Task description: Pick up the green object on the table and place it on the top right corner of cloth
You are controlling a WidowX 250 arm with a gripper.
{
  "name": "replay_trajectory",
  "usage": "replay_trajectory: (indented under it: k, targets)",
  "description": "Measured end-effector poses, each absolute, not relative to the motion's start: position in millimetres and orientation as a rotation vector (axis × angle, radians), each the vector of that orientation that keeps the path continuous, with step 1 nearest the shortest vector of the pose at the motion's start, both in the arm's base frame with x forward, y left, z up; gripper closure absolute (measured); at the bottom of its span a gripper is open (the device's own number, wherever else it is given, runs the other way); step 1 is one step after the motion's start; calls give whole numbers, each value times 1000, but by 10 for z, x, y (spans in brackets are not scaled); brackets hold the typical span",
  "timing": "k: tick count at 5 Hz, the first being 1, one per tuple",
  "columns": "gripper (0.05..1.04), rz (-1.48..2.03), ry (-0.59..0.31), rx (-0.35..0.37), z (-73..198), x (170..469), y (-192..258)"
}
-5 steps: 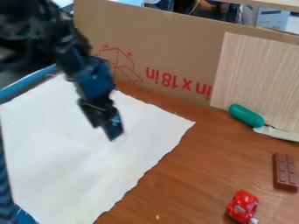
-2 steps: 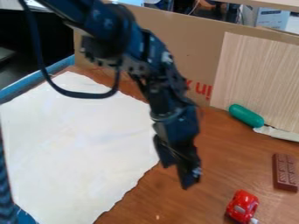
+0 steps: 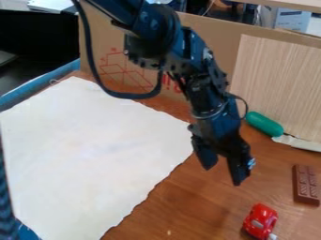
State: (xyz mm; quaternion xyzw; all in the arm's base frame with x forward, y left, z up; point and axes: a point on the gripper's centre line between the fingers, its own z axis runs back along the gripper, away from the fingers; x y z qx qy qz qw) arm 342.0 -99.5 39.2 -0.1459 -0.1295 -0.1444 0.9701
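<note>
My gripper point(image 3: 223, 175) hangs over the brown table just right of the cloth's edge, open, with nothing between its fingers. The green object point(image 3: 264, 124), a rounded cylinder with a whitish piece at its lower end, lies on the table against the light wood panel, to the right of the gripper and farther back. The white cloth point(image 3: 94, 150) is spread flat across the left and middle of the table, its right corner near the gripper's left side.
A red toy car point(image 3: 260, 221) stands at the front right, and a brown chocolate bar point(image 3: 306, 184) lies at the right edge. Behind the table rise a cardboard wall point(image 3: 207, 35) and the light wood panel point(image 3: 282, 79).
From over the cloth, the arm has swung right past the cloth's edge, lately a little farther right and back. The green object, cloth, car and chocolate bar have stayed put.
</note>
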Motion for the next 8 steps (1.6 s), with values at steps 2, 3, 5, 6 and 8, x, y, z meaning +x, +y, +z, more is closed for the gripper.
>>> replay_trajectory:
  k: [2, 3, 5, 6, 8]
  targets:
    - [84, -41, -296, -359, 601, 3698, -1248]
    - [84, -44, -297, -336, 571, 3784, -1511]
    - [84, 2, -323, -268, 395, 3977, -1766]
    - [84, 16, -321, -245, 267, 4034, -1800]
    - [84, 80, -340, -219, 205, 4089, -1793]
